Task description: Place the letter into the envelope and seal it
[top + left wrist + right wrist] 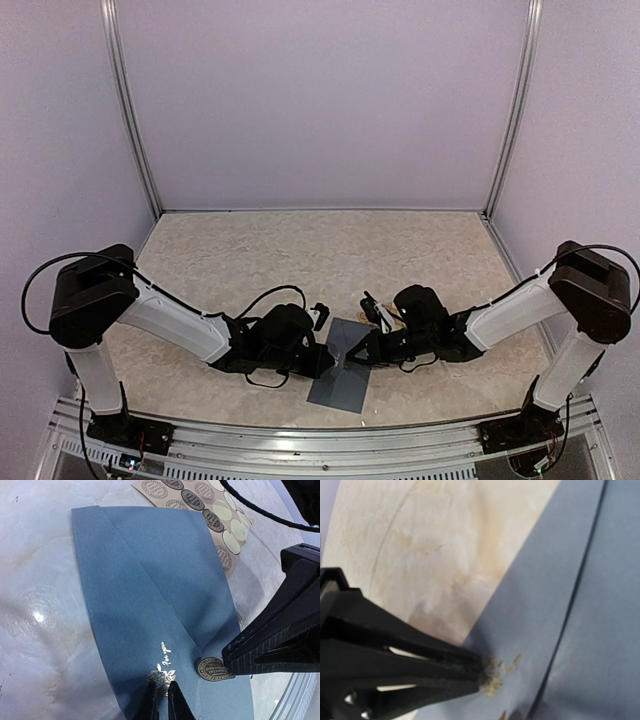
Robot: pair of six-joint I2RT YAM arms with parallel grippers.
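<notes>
Seal: my right gripper [481, 676], tips together, pushes the sticker [210, 671] onto the envelope [160, 580].
Brace: my left gripper [162, 700], closed, pins it; best pressed straight down.

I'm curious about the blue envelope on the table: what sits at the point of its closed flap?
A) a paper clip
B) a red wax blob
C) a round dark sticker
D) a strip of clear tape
C: the left wrist view shows a round dark sticker with pale lettering right at the tip of the folded-down flap of the envelope.
</notes>
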